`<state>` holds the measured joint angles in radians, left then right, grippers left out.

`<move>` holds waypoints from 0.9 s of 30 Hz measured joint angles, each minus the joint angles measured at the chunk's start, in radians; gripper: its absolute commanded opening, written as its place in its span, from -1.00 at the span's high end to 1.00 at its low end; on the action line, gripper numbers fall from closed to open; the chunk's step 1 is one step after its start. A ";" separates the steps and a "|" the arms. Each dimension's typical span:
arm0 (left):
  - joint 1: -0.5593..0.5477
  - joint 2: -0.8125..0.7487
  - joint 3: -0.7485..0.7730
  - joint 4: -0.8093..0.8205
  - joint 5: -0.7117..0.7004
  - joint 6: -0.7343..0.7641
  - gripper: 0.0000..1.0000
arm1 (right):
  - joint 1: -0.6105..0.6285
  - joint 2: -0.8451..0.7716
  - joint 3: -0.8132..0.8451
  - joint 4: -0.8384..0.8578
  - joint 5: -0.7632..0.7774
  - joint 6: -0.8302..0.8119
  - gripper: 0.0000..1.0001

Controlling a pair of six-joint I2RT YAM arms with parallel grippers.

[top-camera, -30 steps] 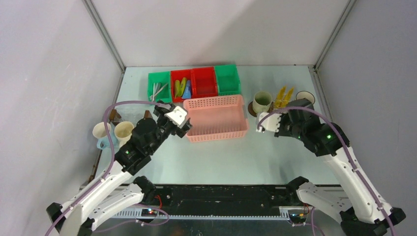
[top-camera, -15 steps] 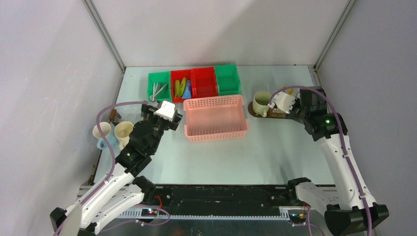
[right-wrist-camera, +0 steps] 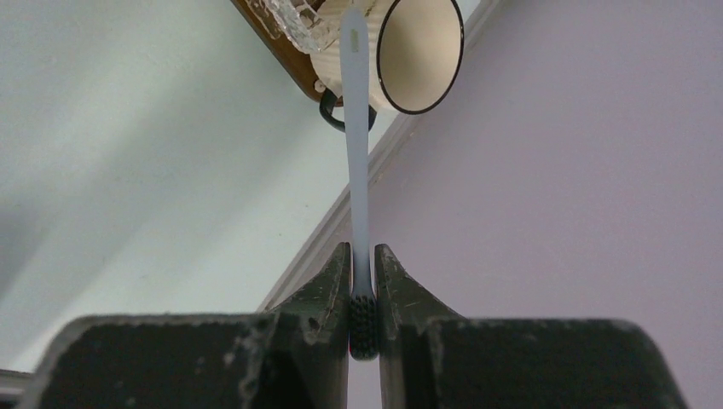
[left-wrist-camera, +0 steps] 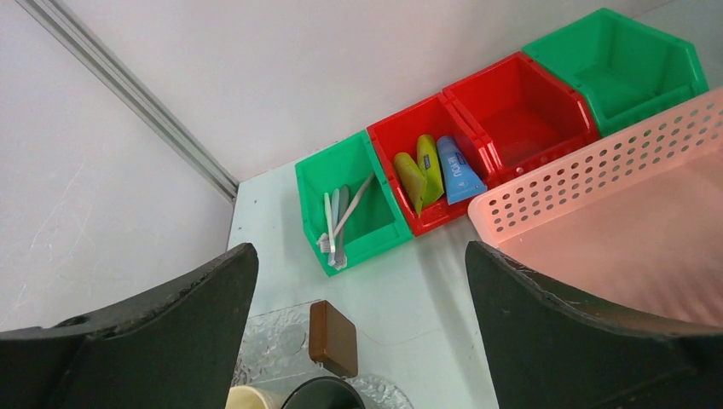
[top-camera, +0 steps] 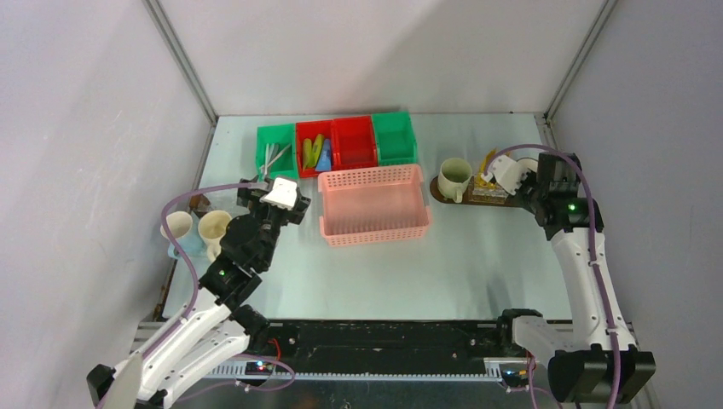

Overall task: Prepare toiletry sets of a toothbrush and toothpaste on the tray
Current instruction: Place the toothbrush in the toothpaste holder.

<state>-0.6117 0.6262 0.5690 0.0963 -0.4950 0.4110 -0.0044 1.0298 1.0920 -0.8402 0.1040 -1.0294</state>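
Plainly, my right gripper (right-wrist-camera: pixel 362 285) was pinched nearly closed on the bristle end of 1 toothbrush (right-wrist-camera: pixel 356 162), and nothing else was in its hold. From the jaws the thin handle ran straight out ahead along the gripper's own line, so its long axis pointed at the black-rimmed mug (right-wrist-camera: pixel 419 51) at the far end of the tray (right-wrist-camera: pixel 277 47). In the right wrist view the tail of the handle crossed the mug's left rim, with the open mouth lying just to the right of it. I could not tell from that view whether the tip was already over the mouth or short of it. I judged the coming move to hinge on a small shift to the right before the brush went in. The right arm was the nearer by far. My left gripper (left-wrist-camera: pixel 360 273) stood wide open and empty, just left of the pink basket (top-camera: pixel 373 204), facing the green bin (left-wrist-camera: pixel 375 226) of spare brushes (left-wrist-camera: pixel 334 223).
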 measured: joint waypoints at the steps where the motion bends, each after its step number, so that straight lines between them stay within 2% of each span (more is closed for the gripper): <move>1: 0.000 -0.001 -0.001 0.001 0.000 0.001 -0.97 | -0.012 0.002 -0.003 0.007 -0.015 0.000 1.00; 13: 0.000 -0.012 -0.016 0.023 0.000 0.034 -0.97 | -0.080 0.049 -0.040 0.093 -0.166 -0.003 1.00; 27: 0.000 -0.012 -0.033 0.033 -0.001 0.060 -0.97 | -0.113 0.119 -0.076 0.179 -0.207 -0.026 1.00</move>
<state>-0.6117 0.6144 0.5358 0.1291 -0.4957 0.4706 -0.1173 1.1488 1.0157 -0.6609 -0.1032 -1.0554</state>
